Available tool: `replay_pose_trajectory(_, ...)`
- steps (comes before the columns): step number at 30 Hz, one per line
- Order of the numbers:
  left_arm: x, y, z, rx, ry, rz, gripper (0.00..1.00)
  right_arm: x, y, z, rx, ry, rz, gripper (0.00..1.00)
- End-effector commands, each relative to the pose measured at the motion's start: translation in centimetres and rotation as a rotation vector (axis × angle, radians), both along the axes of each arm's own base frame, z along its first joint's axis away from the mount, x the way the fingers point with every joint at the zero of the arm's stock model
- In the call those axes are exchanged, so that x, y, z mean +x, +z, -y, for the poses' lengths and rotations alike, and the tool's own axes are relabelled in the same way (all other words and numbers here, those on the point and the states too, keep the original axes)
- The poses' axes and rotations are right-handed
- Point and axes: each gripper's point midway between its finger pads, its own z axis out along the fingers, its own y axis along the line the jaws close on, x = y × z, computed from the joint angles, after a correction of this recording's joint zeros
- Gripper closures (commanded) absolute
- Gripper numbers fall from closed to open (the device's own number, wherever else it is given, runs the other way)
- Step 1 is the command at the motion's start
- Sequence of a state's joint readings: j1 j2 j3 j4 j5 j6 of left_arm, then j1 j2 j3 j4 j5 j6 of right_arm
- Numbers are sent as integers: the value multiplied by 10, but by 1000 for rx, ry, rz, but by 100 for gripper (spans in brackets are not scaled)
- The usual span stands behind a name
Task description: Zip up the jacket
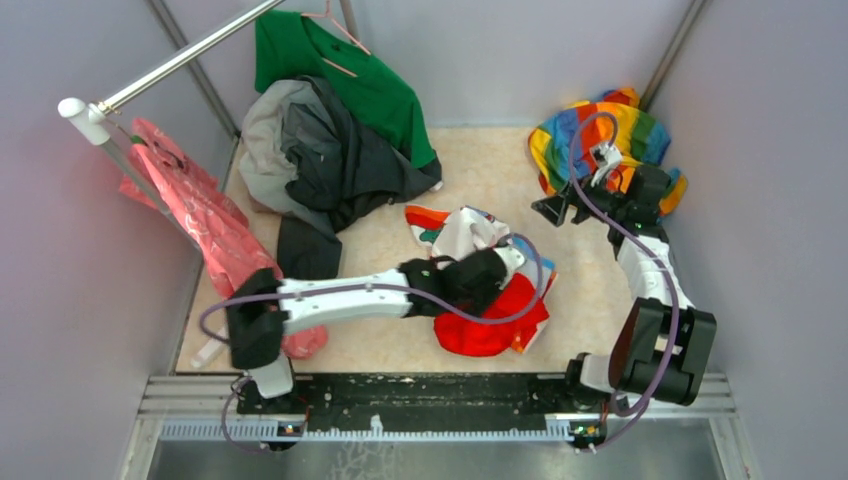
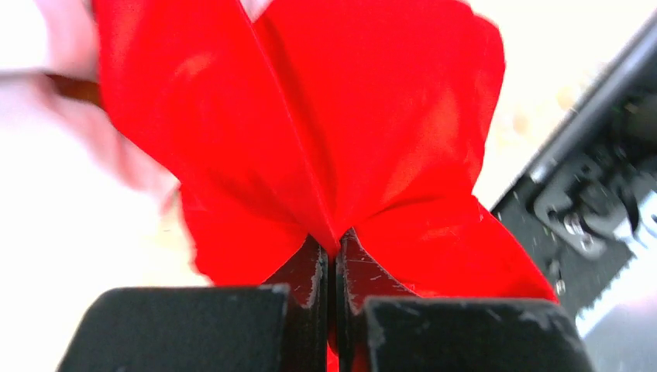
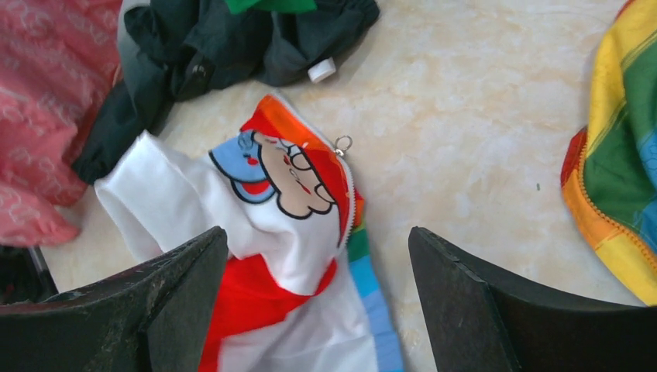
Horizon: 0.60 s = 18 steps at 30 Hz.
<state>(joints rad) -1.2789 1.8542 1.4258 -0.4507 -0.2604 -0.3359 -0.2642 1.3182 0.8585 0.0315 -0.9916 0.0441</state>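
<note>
The jacket lies crumpled mid-table, white with rainbow edges and a cartoon print. Its red hood faces the near edge. My left gripper sits on top of it, and in the left wrist view the gripper is shut on a fold of the red hood. My right gripper hovers open to the jacket's right. In the right wrist view, the gripper points towards the jacket from the side. The zipper strip with its ring pull runs along the jacket's right edge.
An all-rainbow cloth lies at the back right, under the right wrist. A dark grey garment and a green shirt are piled at the back left. A pink garment hangs from the rail. The arms' black base rail runs along the near edge.
</note>
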Motion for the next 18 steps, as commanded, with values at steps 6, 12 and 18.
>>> replay_pose_trajectory(6, 30, 116, -89, -249, -382, 92, 100, -42, -8, -27, -184, 301, 395, 16)
replay_pose_trajectory(12, 49, 106, -149, -188, -272, 29, 100, -76, -56, -65, -435, 610, 551, 15)
replay_pose_trajectory(18, 45, 78, -179, -100, -208, -52, 100, -84, -78, -101, -503, 765, 614, 15)
